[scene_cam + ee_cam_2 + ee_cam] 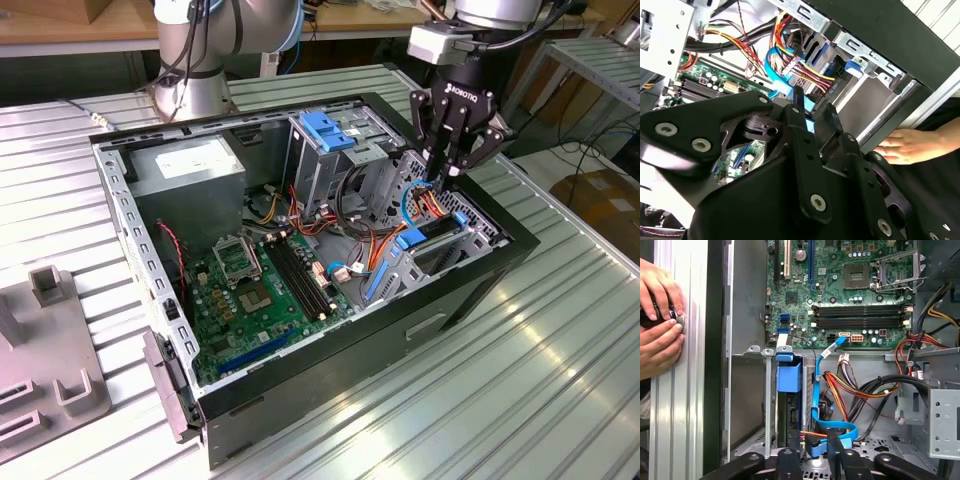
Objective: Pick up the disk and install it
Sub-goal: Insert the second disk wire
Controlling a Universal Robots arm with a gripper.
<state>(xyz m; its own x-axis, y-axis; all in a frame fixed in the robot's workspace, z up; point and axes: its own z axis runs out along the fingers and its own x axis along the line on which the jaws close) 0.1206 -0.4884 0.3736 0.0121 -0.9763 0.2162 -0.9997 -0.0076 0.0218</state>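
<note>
Disk (789, 405) sits edge-up in the lower drive bay of the open PC case (470, 290), near the front corner; blue plastic carrier tab (789, 375) on top, dark metal edge below it. In the exterior view its blue frame (428, 233) shows in the bay slot. Gripper (447, 172) hangs right over that bay, black three-link fingers (790, 460) pointing down beside the cable bundle; fingertips sit slightly apart with nothing between them. Flat blue SATA ribbon (832, 427) loops just beside the disk, with orange, yellow and red power wires (840, 390) next to it. Green motherboard (260, 290) lies flat on the case floor. Ribbed aluminium table (500, 400) underneath. A person's hands (660, 320) rest on the table edge outside the case wall.
</note>
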